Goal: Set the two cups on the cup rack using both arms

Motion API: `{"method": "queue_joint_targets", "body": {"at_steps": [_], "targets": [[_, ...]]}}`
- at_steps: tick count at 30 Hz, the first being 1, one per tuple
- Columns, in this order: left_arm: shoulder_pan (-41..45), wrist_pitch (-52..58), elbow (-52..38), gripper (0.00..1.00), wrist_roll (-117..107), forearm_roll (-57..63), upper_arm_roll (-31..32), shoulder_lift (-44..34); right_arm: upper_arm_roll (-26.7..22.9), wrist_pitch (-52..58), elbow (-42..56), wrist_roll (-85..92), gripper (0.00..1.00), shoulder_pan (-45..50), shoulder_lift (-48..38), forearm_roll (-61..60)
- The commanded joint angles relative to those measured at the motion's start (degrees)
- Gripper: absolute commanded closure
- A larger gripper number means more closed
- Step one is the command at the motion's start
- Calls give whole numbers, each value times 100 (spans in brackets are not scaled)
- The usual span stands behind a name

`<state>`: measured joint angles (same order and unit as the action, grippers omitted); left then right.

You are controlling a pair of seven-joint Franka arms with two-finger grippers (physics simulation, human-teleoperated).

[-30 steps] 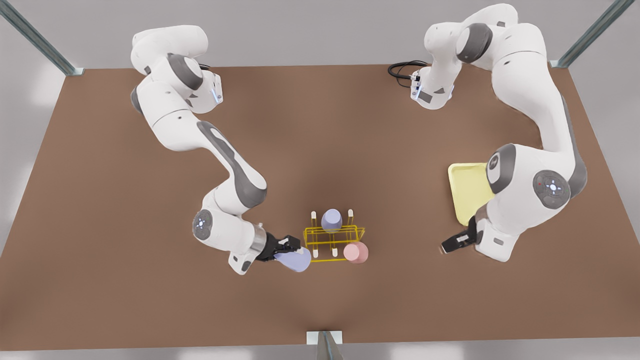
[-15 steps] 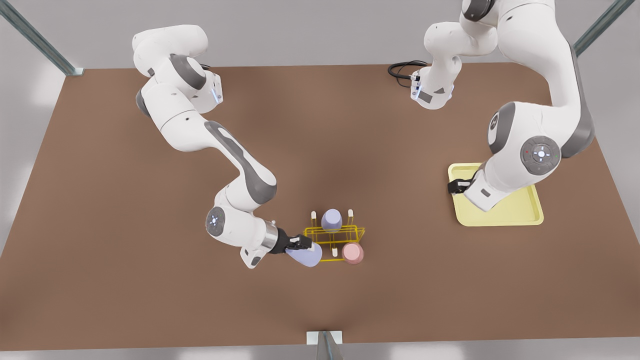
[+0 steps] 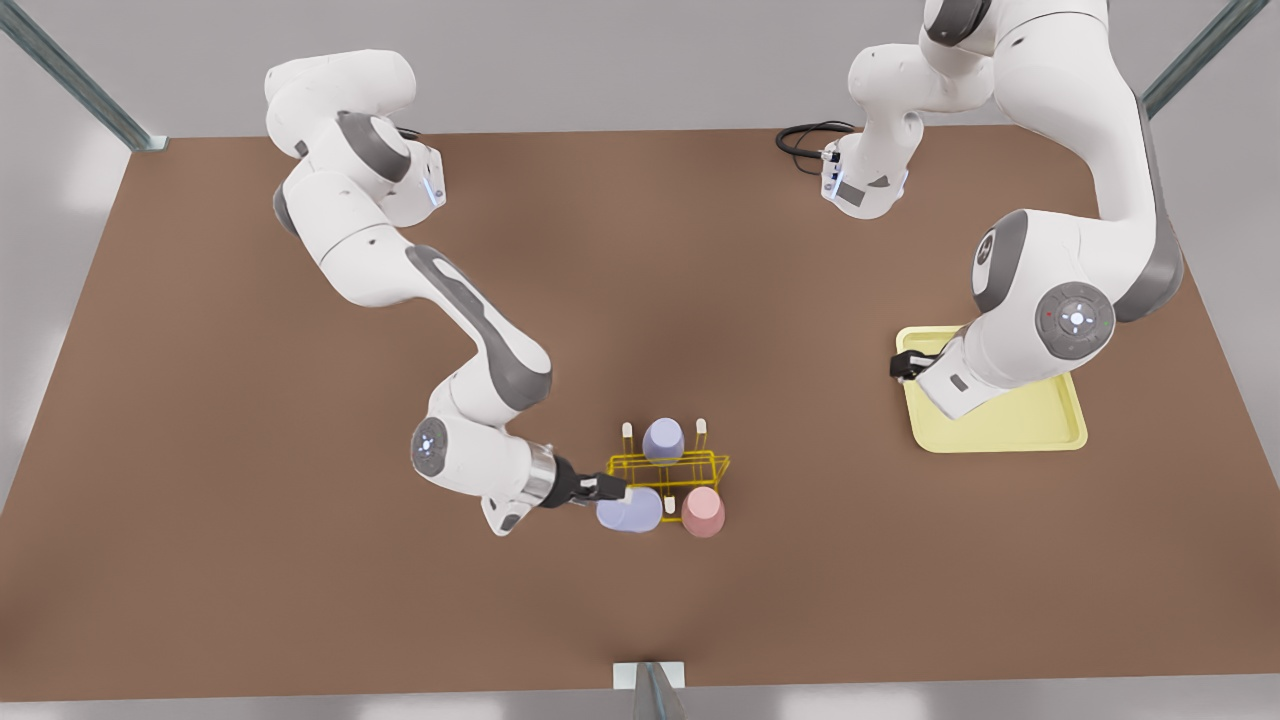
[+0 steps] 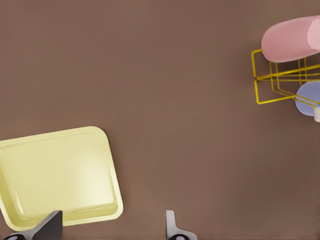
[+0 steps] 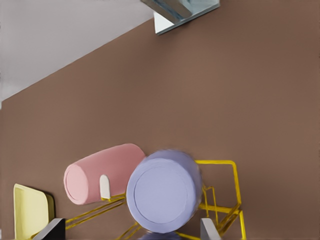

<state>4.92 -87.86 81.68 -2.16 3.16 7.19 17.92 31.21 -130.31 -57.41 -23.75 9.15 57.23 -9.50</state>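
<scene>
Right now the matter turns on how the lavender cup sits against the yellow rack. The right tool, on the arm at the front view's left, is open and no longer grips this cup. The cup lies straight out beyond the fingertips, at the rack corner closest to the tool. Its long axis runs roughly along the tool's reach, and in the right wrist view one round end faces the camera between the two fingers. Whether a peg is already inside the cup I cannot tell, since the cup hides that corner.

Just past it along the same row stands the pink cup, tilted on its peg, close beside the released cup with one bare white-tipped peg showing between them. A second lavender cup sits on the row farther from the tool.

The left tool waits well apart, over the edge of the pale tray, its fingers spread and grasping nothing. The right tool is plainly the nearer one. By my judgement the coming move is to draw the open tool away from the released cup, keeping clear of the pink cup. The bench around the rack is bare.
</scene>
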Motion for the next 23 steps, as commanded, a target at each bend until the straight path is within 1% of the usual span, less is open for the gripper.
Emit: {"method": "queue_joint_targets", "body": {"at_steps": [1, 3, 4, 5, 6, 7, 8, 9, 10, 11, 12, 13, 14, 15, 16, 17, 19, 23], "targets": [[-9, 14, -3, 0, 647, -35, 1, 1, 34, 357, 1, -393, 0, -132, -176, -17], [-9, 14, -3, 0, 647, -35, 1, -8, 34, 928, -16, -393, 0, -378, -510, -26], [-9, 14, -3, 0, 647, -35, 1, -8, -176, 1762, -218, -367, 0, -642, -932, 289], [-9, 6, -3, 0, 656, -35, 1, -8, -598, 2984, -368, -140, 0, -765, -1302, 1668], [-18, 5, -3, 0, 656, -35, -7, 1, -607, 3469, -368, 1221, 0, -1292, -1319, 2557], [-26, 14, -3, 0, 656, -35, -16, 1, -677, 3469, -350, 2717, 0, -1819, -1267, 2821], [-35, 23, -3, 0, 647, -35, -16, 36, -949, 3460, -306, 2849, 0, -1943, -1284, 2831], [-44, 23, -3, 0, 647, -35, -16, 62, -994, 3460, -289, 3147, 0, -2329, -1328, 2822], [-53, 14, -3, 0, 656, -35, -16, 71, -994, 3460, -289, 3552, 0, -2523, -1346, 2812], [-44, 14, -3, 0, 647, -35, -16, 80, -1073, 3495, -298, 4166, 0, -2698, -1661, 2848], [-53, 23, -3, 0, 656, -35, -16, 80, -1038, 3845, -367, 4589, 0, -2927, -2073, 2778], [-53, 32, -3, 0, 647, -35, -16, 80, -1029, 4364, -394, 4599, 0, -2954, -2470, 2507], [-44, 41, -3, 0, 647, -35, -16, 80, -1064, 4759, -394, 4599, 0, -3033, -2655, 2206], [-44, 41, -3, 0, 647, -35, -16, 80, -1038, 5041, -394, 4520, 0, -3024, -2777, 2180], [-44, 32, -3, 0, 647, -35, -16, 80, -1003, 5375, -447, 4292, 0, -2980, -3111, 2206], [-44, 32, -3, 0, 647, -35, -16, 80, -976, 5385, -807, 4274, 0, -2980, -3595, 2215], [-44, 32, -3, 0, 647, -35, -16, 80, -1029, 5402, -1097, 4256, 0, -3007, -4044, 1943], [-35, 32, 6, 0, 647, -35, -16, 80, -1038, 5516, -1053, 4177, 0, -3007, -4070, 1916]]}}
